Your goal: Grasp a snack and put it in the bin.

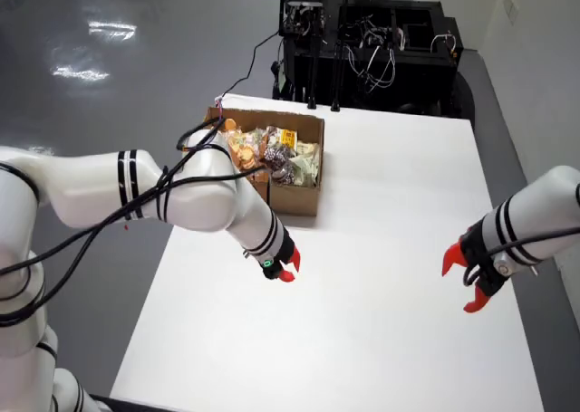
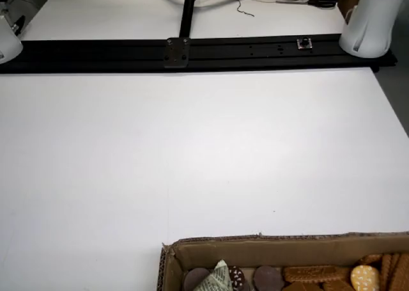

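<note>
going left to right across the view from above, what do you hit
white arm → cardboard box of snacks → that arm's red-tipped gripper, just below the box's front → bare white table → the other arm's red gripper

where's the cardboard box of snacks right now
In the view from above, the open brown cardboard box sits on the white table near its far left edge, just behind the left white arm's red-tipped gripper.
</note>
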Controlling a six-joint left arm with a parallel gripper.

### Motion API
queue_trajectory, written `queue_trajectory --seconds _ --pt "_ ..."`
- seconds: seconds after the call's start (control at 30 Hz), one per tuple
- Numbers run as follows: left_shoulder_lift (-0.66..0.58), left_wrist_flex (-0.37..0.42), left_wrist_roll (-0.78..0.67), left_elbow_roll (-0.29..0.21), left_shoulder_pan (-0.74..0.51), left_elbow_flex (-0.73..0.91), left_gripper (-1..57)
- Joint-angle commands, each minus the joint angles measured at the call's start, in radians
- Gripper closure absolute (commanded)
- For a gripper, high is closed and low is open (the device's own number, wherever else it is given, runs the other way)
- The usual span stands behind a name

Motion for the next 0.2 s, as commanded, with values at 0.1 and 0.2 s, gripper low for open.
queue_trajectory --seconds 0.1,0.2 --pt "0.000 0.000 0.000 0.000 -0.017 0.000 51.5" --pt "0.000 0.000 0.000 0.000 -0.021 0.000 51.5"
